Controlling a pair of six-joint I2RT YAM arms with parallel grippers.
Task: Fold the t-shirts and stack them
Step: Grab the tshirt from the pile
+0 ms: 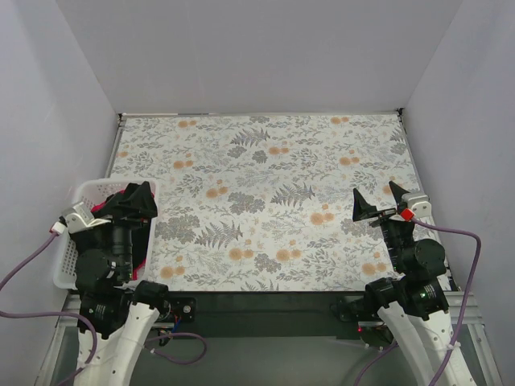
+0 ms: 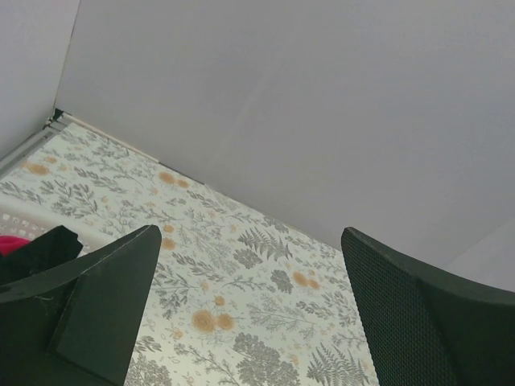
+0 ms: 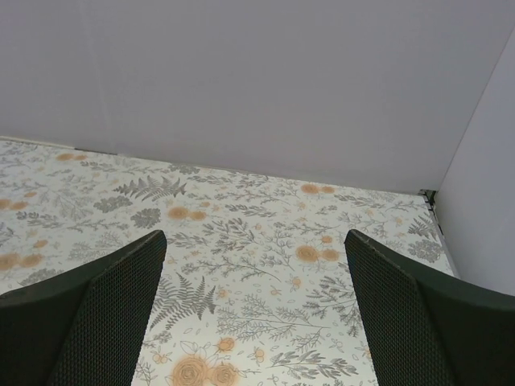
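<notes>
The red-pink t-shirt (image 1: 98,207) and the black t-shirt (image 2: 40,251) lie bunched in the white lattice basket (image 1: 71,261) at the table's left edge. In the top view the arm hides most of them. A bit of red also shows in the left wrist view (image 2: 11,244). My left gripper (image 1: 134,199) hovers over the basket's far right corner; the left wrist view (image 2: 249,233) shows it open and empty. My right gripper (image 1: 380,201) is open and empty above the right side of the table; the right wrist view (image 3: 255,235) shows only tabletop between its fingers.
The table has a floral-patterned cover (image 1: 265,185). Grey walls close it in at the back and both sides. The basket's rim (image 2: 18,219) shows at the left of the left wrist view.
</notes>
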